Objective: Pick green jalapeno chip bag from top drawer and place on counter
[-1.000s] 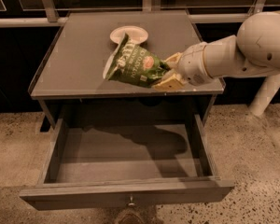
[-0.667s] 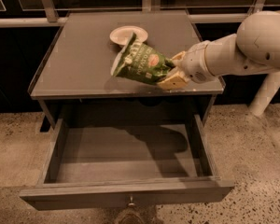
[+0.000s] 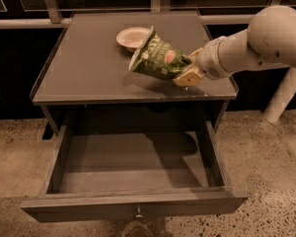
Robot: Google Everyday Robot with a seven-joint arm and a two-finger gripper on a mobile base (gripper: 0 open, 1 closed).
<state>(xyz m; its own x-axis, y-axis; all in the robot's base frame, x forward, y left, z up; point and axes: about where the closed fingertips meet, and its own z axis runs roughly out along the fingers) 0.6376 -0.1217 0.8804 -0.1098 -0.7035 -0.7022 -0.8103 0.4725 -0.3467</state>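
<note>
Hand (image 3: 186, 73) clamped on green jalapeno chip bag (image 3: 160, 58), held tilted above table (image 3: 84, 73) beside white bowl (image 3: 129, 36); top drawer (image 3: 133, 164) open, bag out. Remaining, judged: lower, release.

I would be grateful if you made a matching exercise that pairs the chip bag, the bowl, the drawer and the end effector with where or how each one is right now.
Things:
1. green jalapeno chip bag
2. white bowl
3. top drawer
4. end effector

Places or states:
A. pulled open below the counter
B. closed on the bag's end, over the counter's right side
C. resting on the counter, toward the back
D. held tilted above the counter

Pairs: 1-D, 2-C, 3-A, 4-B
</note>
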